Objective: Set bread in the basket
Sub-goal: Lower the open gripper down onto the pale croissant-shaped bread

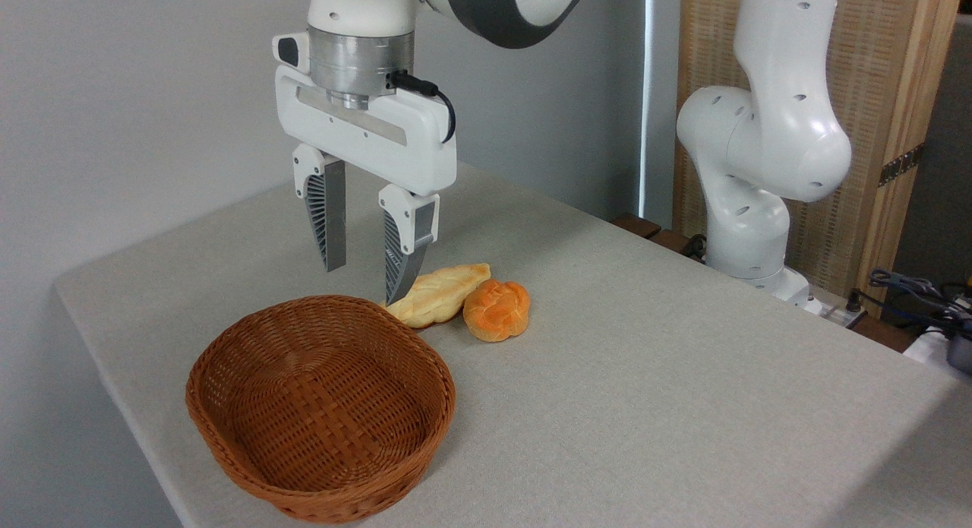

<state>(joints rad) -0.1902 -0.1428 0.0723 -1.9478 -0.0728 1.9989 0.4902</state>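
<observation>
Bread (440, 293) flat on table (645, 391), outside basket (323, 406), just behind its far rim, touching or nearly touching round orange bun (497, 309) on right. Basket empty. Gripper (363, 273) hanging above bread's left end and basket's far edge, fingers (328, 220) spread apart, gripping nothing, pointing down.
</observation>
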